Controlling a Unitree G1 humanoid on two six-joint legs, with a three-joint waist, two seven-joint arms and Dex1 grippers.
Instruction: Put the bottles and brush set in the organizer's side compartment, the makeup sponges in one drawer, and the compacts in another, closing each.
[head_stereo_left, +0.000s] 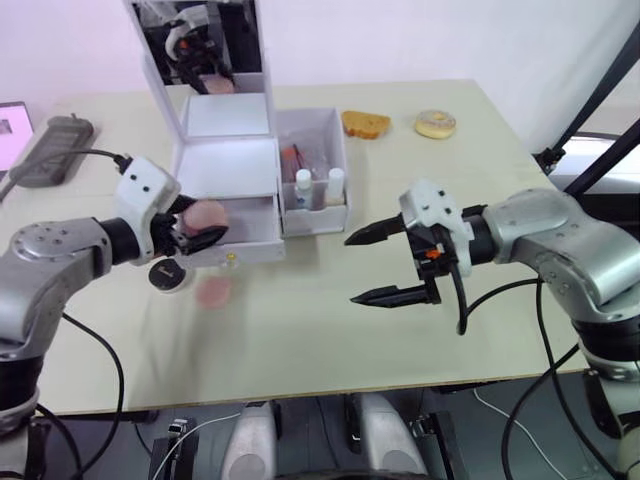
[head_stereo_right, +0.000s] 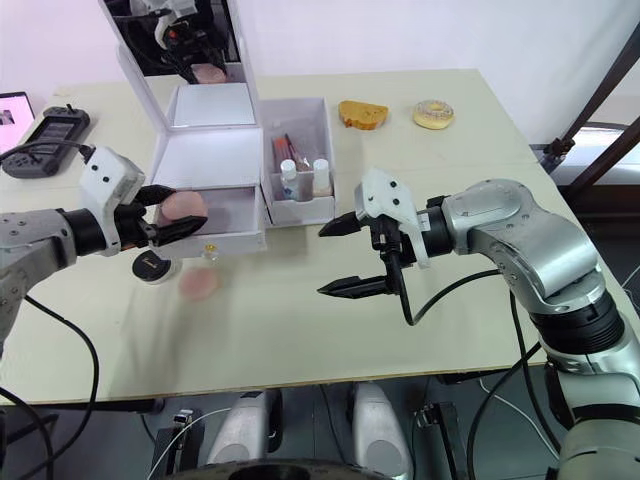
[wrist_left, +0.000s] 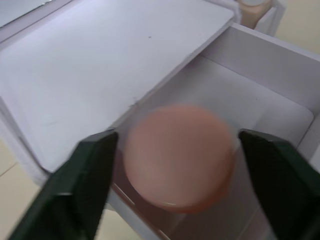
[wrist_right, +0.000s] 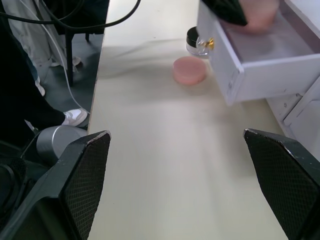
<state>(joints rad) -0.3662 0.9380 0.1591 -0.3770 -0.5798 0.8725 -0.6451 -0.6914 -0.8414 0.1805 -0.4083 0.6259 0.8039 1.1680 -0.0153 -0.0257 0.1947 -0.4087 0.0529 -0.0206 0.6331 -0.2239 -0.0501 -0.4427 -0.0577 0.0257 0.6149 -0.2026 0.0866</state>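
My left gripper (head_stereo_left: 200, 226) hangs over the open drawer (head_stereo_left: 250, 222) of the organizer (head_stereo_left: 228, 160), fingers spread around 1 pink makeup sponge, not clamping it. A 2nd pink makeup sponge lies on the bench (head_stereo_left: 300, 340). My right gripper (head_stereo_left: 378, 265) hovers wide open.

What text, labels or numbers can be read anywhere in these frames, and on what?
None can be read.
Bottles in the organizer's side compartment: any label print too small.
Screen at the table's far left edge: content blurred.
Black handheld device: no markings legible.
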